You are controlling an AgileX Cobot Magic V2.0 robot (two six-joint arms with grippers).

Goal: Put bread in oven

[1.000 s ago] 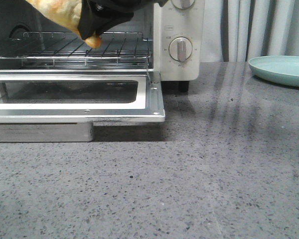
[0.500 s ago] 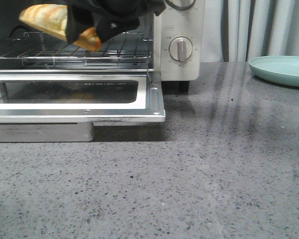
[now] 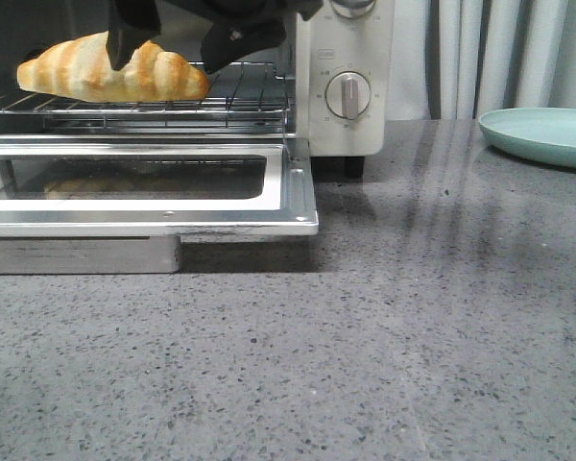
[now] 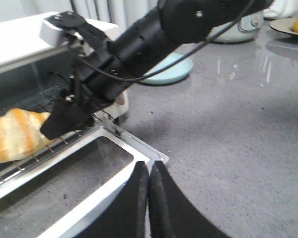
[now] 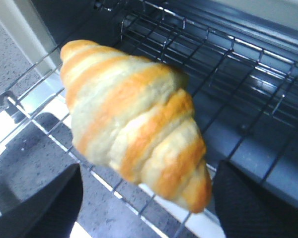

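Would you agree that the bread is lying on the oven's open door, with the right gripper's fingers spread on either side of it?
Not quite. The bread lies on the oven's wire rack, not on the open door, which sits lower and bare; the front view shows this. The right gripper does have its fingers spread on either side of it.

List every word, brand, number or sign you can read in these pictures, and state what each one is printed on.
None can be read.
Small label above the lower dial on the oven: too small to read.
Scale marks printed around that dial: too blurred to read.
The bread, the teal plate and the countertop carry no print.
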